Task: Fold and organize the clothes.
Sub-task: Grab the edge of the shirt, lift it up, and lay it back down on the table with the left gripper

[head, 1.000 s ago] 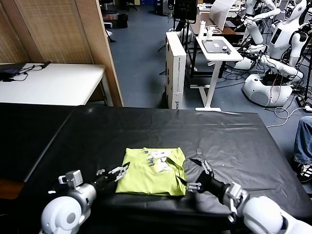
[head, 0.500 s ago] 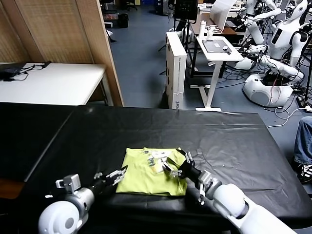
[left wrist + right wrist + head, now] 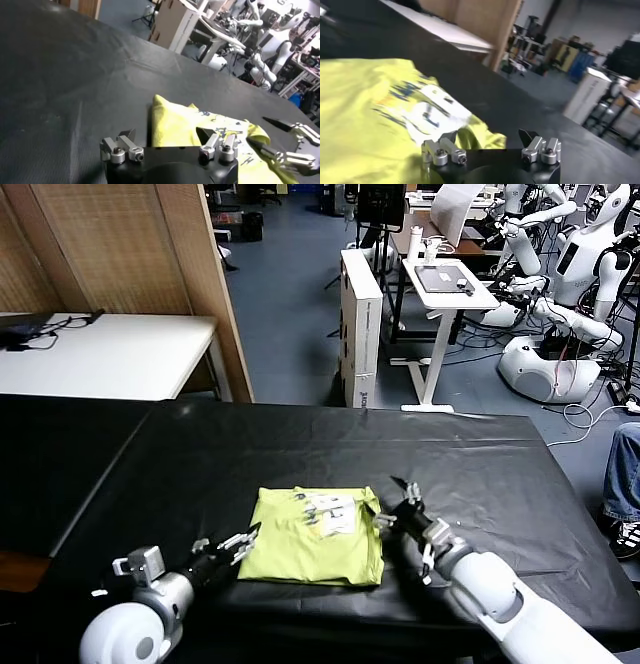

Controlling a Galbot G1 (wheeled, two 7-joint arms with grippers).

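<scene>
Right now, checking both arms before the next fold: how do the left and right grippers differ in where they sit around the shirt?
The left gripper sits at the T-shirt's near left corner; the right gripper is off its far right edge, over the black table. Left points rightward, right points away. Both are open, holding nothing.

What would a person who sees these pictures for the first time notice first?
The eye goes first to the lime T-shirt, folded into a compact rectangle on the black table near its front edge, with a white print on top. Two open end effectors flank it: the left end effector at its left edge and the right end effector at its right edge. Behind the table stand white robots in a cluttered lab.
</scene>
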